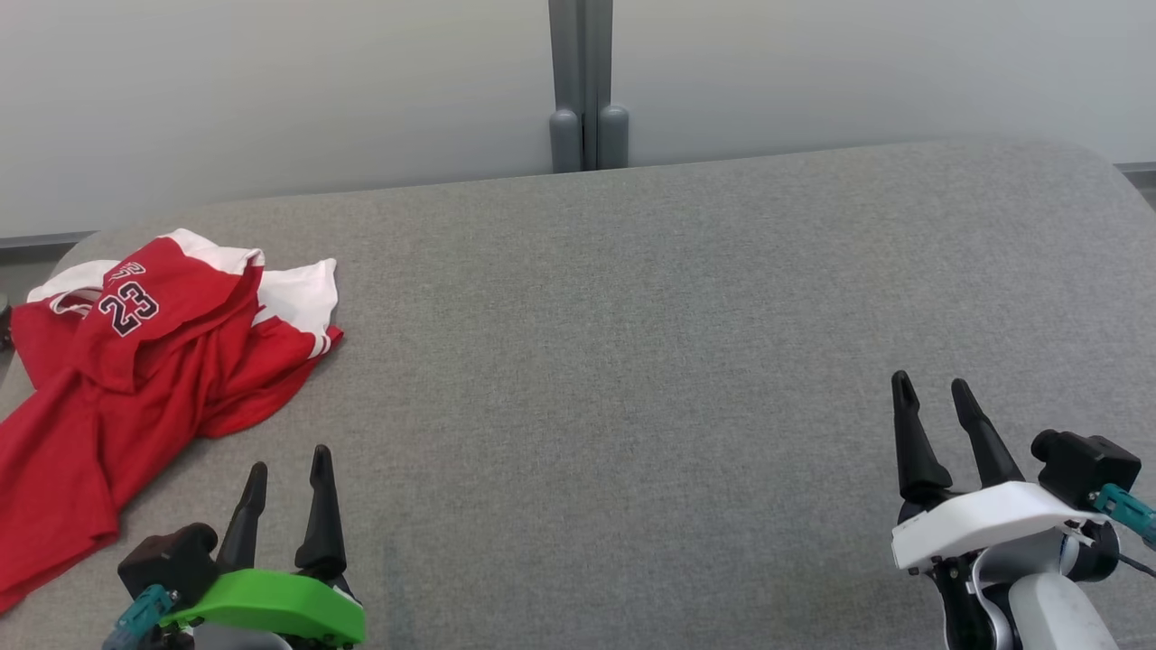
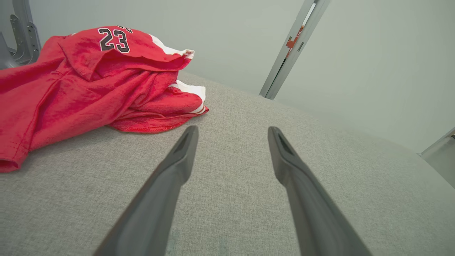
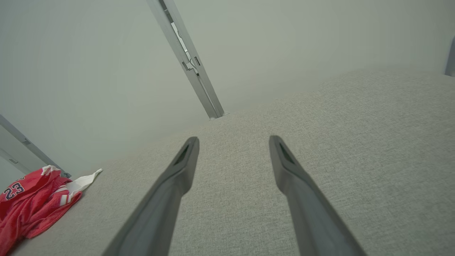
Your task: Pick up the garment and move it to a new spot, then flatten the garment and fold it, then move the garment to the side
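Note:
The garment [image 1: 135, 379] is a red jersey with white sleeves and the number 23, crumpled in a heap at the left end of the grey padded table [image 1: 632, 343]. It also lies at the upper left of the left wrist view [image 2: 89, 85] and small at the lower left of the right wrist view [image 3: 32, 202]. My left gripper [image 1: 289, 465] stands open just below and to the right of the heap, apart from it, nothing between its fingers [image 2: 177, 163]. My right gripper [image 1: 932, 386] is open far off at the lower right, over bare cloth.
A grey post [image 1: 582, 86] rises behind the table's far edge against a pale wall. The table's rounded corners show at the far left and far right. Its fabric top stretches wide between the two grippers.

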